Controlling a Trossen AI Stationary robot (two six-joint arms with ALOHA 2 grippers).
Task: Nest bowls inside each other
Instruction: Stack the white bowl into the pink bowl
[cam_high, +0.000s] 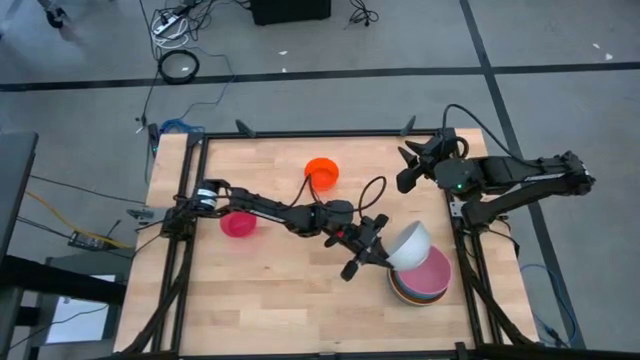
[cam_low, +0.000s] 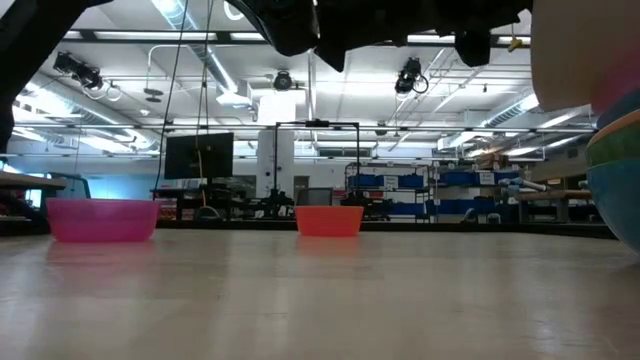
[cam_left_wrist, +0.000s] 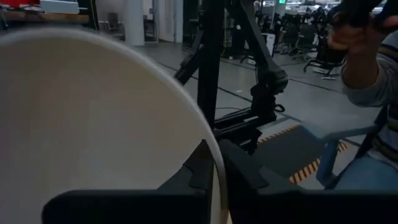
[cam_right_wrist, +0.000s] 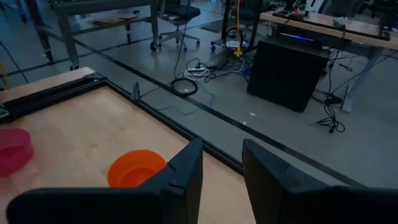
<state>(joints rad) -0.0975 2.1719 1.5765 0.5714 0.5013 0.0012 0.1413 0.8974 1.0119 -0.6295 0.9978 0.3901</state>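
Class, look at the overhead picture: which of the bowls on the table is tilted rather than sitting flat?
The white bowl. It leans on the stack's rim at the left gripper, while the pink bowl and orange bowl sit flat, apart.

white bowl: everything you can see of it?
The white bowl is round, plain and smooth, plastic by its look. It sits tilted on the stack of nested bowls at the table's near right, opening turned toward the left end effector. That end effector's fingers straddle its rim, one inside, one outside. They pinch it. Its inside looks empty.
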